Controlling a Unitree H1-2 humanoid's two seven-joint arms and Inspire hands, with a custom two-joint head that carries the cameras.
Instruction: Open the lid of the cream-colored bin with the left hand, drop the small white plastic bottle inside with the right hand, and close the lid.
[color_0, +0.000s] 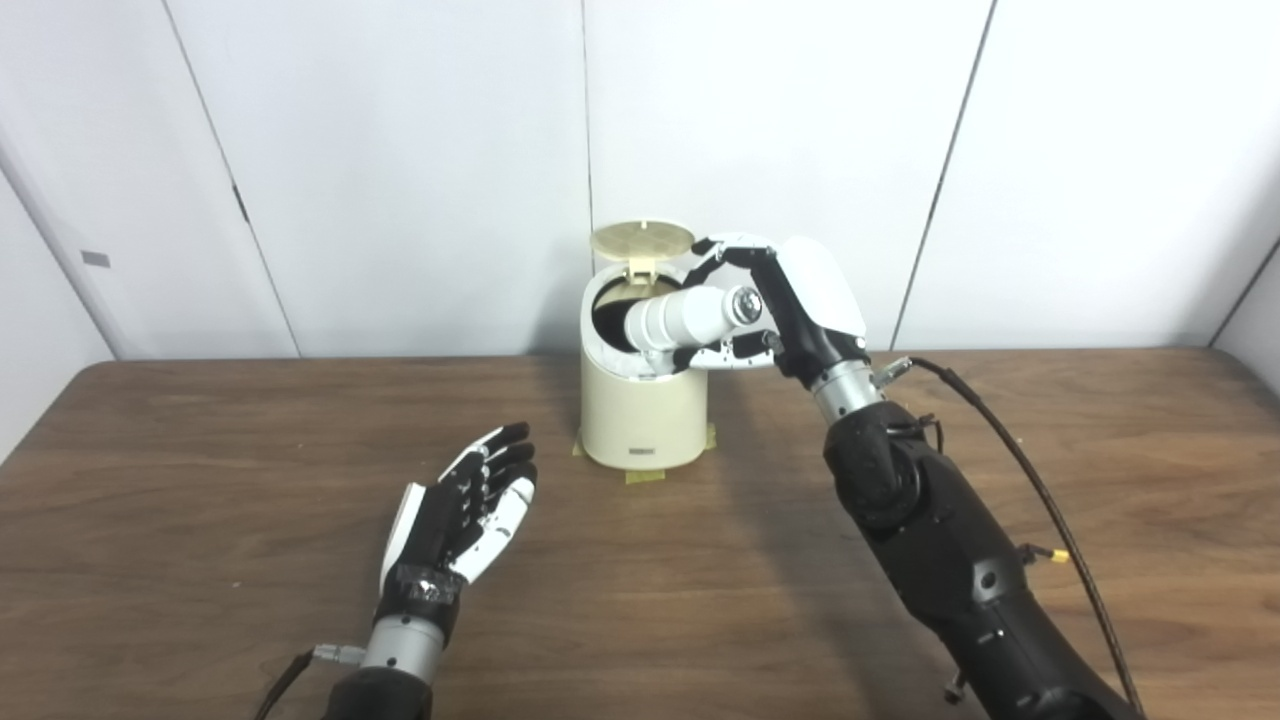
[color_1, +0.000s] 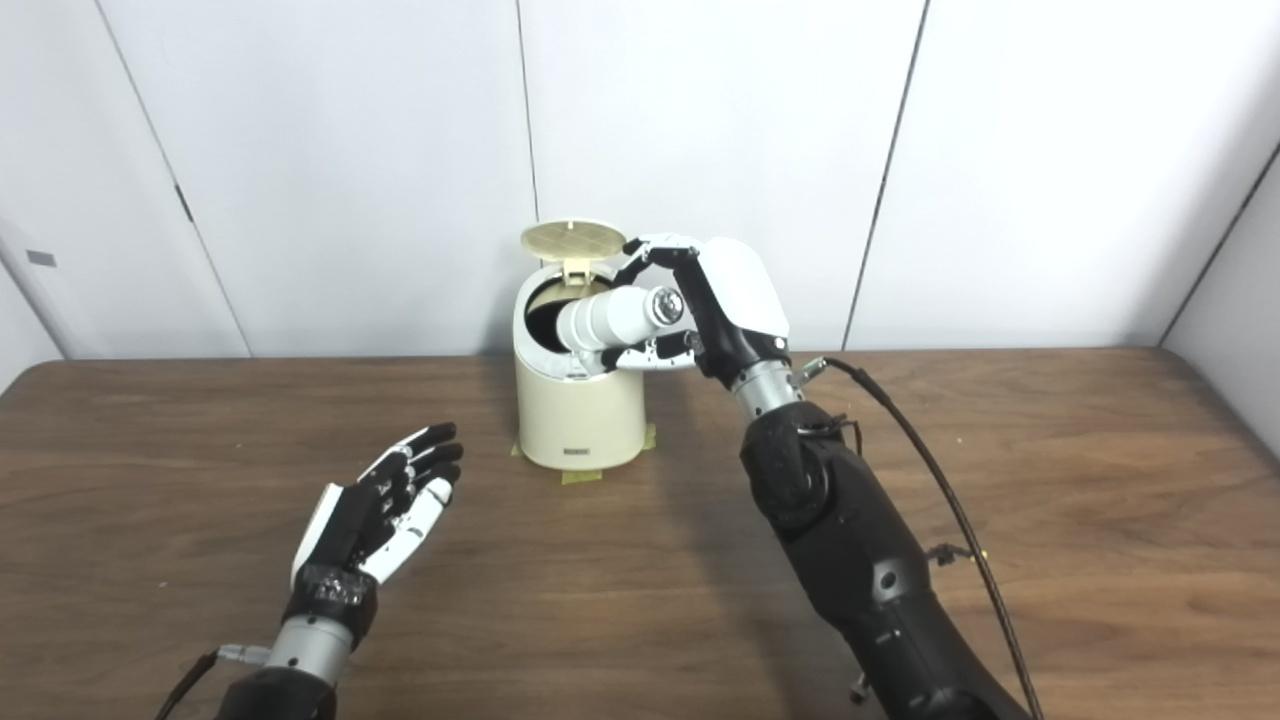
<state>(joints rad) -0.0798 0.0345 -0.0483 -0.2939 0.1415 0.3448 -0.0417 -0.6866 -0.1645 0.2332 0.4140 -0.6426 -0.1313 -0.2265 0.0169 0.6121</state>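
Left robot hand (color_0: 462, 510) empty, fingers apart; right robot hand (color_1: 715, 300) clamped on bottle (color_1: 612, 316) over open bin (color_1: 580, 410).

White panelled wall (color_0: 400, 150) behind a dark wooden table (color_0: 200, 450).

Bin (color_0: 642, 410) mouth open, lid (color_0: 641, 240) upright at back. Right robot hand (color_0: 790, 300) with bottle (color_0: 680, 318) blocks the mouth from the right. Left robot hand (color_0: 465, 510) held above worktop (color_0: 250, 450), bare wood between it and bin. Wall close behind bin.
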